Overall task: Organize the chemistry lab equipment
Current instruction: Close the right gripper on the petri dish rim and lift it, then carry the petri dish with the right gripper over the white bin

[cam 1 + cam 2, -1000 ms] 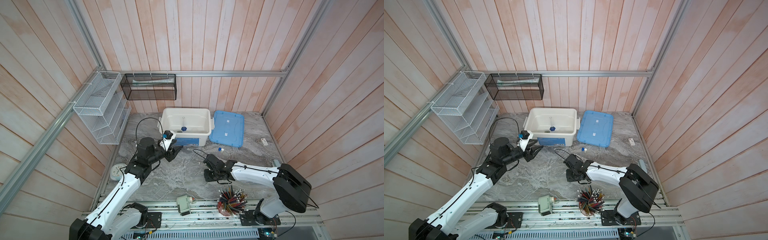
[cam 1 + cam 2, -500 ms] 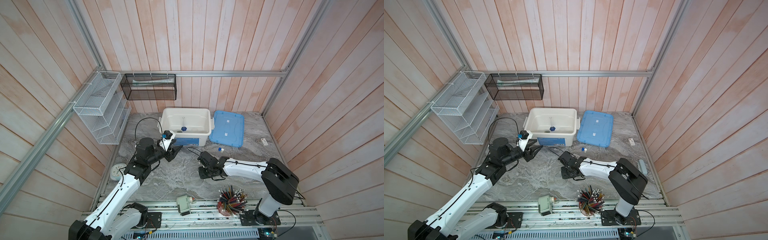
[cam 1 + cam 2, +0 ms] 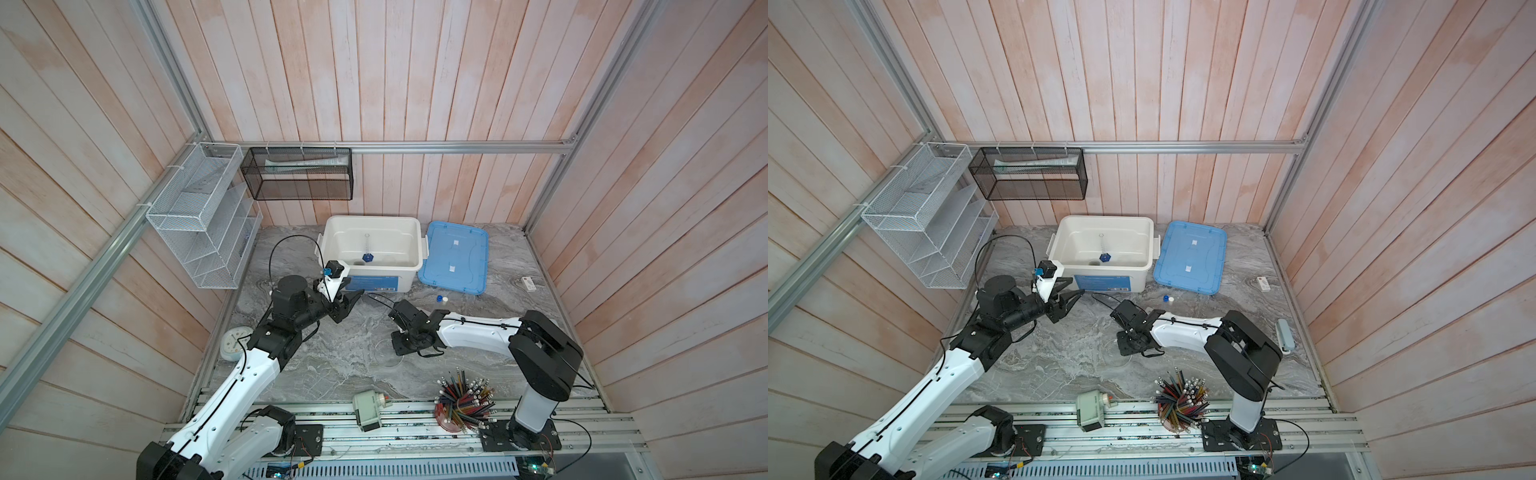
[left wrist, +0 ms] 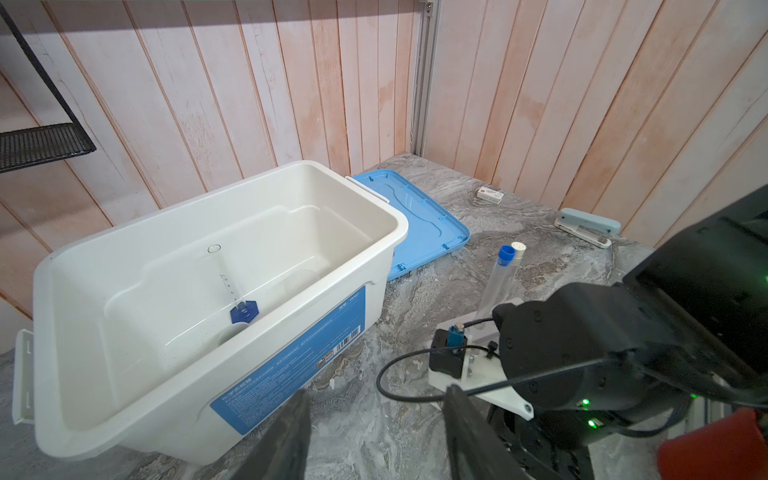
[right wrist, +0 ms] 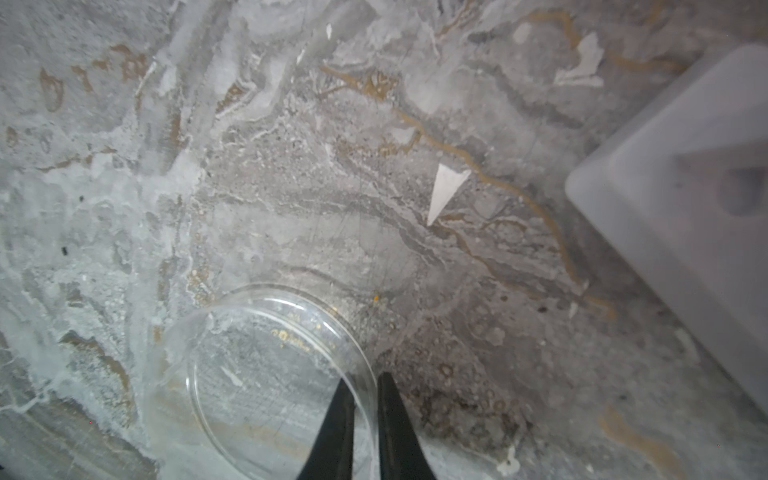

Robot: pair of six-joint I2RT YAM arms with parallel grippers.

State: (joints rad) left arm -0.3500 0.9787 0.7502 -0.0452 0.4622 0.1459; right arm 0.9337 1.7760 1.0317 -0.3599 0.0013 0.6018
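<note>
A clear round dish [image 5: 266,374] lies on the marble table in front of the white bin [image 3: 370,219]. My right gripper [image 5: 365,382] points down at it, closing on its rim, with one finger inside the wall and one outside. In a top view the right gripper [image 3: 401,347] stands over the faint dish [image 3: 388,353]. A blue-based clear cylinder [image 4: 244,311] lies inside the bin. Two capped test tubes, blue [image 4: 505,253] and white [image 4: 518,247], stand in the white rack [image 4: 469,328] behind the right arm. My left gripper [image 4: 378,390] hangs open and empty before the bin.
The blue lid [image 3: 454,257] lies right of the bin. A red cup of pencils [image 3: 463,401] and a pale green sharpener [image 3: 368,411] sit at the front edge. A round white dial [image 3: 235,343] rests far left. A stapler [image 3: 1284,336] and a small white box [image 3: 528,284] lie on the right.
My right arm has shifted a little left at the clear dish, and its jaws have narrowed onto the rim. The left arm has stayed still.
</note>
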